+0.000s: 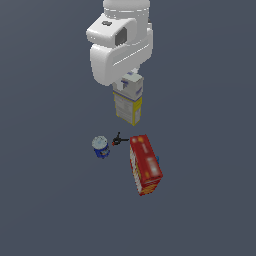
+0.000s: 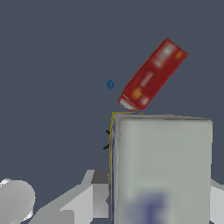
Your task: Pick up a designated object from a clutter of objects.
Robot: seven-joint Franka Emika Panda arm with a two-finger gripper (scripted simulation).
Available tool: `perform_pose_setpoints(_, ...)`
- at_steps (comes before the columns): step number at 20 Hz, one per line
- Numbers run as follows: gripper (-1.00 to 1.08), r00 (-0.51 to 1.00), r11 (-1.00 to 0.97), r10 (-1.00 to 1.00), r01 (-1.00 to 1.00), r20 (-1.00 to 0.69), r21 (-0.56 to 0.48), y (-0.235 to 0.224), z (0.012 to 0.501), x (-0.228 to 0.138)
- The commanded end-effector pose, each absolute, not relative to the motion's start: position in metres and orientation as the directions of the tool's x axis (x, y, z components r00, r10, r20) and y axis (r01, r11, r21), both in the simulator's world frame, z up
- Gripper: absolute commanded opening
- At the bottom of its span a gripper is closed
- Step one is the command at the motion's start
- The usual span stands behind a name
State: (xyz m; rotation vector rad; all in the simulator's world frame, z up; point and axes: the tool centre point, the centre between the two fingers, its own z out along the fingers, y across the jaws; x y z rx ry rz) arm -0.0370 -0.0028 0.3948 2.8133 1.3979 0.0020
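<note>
small white-and-yellow rectangular carton (image 1: 128,102) hangs under white gripper (image 1: 131,82), looks clamped | seems lifted | large red box (image 1: 145,164), blue can (image 1: 101,147) left below

Arm (image 1: 120,47): glossy white, rounded casing, dark recess.

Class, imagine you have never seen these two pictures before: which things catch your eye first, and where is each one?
The big white robot arm dominates the top of the exterior view, with the white-and-yellow carton right beneath it; in the wrist view that carton fills the foreground. Next comes the bright red box lying lower down, with the small blue can toward the exterior view's left of it and a tiny black-red item between them.
</note>
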Motion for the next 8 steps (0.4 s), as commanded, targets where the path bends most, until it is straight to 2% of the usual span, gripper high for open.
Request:
perform_pose_setpoints(1, -1.00, 0.604, -0.604, 0.797, 0.797, 0.000, 0.000, -0.004, 0.406, -0.036)
perform_pose_setpoints(8, -1.00, 0.604, -0.604, 0.797, 0.797, 0.000, 0.000, -0.005, 0.417, -0.034)
